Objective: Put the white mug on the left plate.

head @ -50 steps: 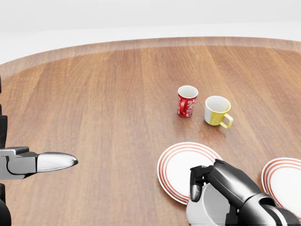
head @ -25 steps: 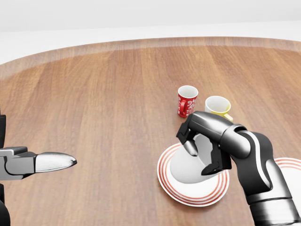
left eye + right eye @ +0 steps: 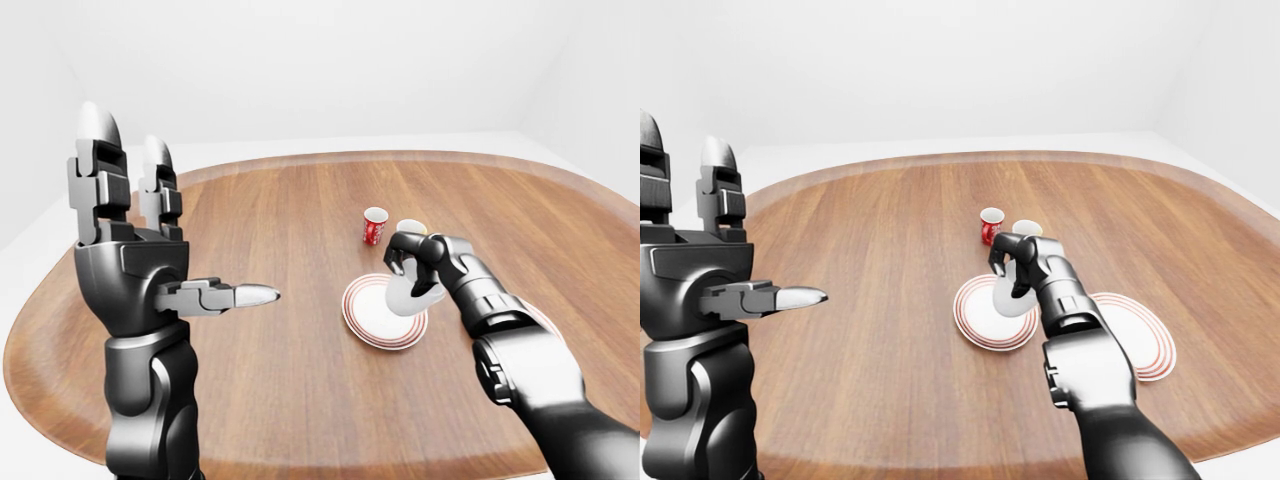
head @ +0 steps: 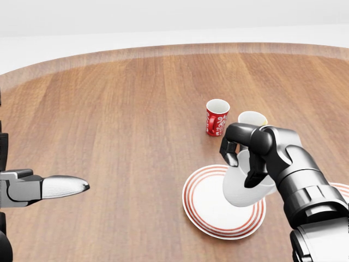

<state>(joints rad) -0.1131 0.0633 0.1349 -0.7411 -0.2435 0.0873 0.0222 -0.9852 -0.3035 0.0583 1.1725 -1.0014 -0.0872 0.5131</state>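
Left-eye view: your right hand point(image 3: 418, 272) has its fingers clenched round the white mug point(image 3: 404, 296), held tilted over the left plate point(image 3: 384, 314). Your left hand point(image 3: 140, 262) stands raised at nine o'clock, fingers released and empty.

Head view: a second ago the mug was down at the six o'clock edge; half a second ago it reached the plate; now it hangs over the plate's three o'clock side, so lowering and releasing remain. The red mug point(image 4: 216, 117) and yellow mug point(image 4: 252, 118) at twelve o'clock haven't moved.

Right-eye view: the right plate point(image 3: 1137, 333) lies at three o'clock on the desk point(image 3: 890, 240).
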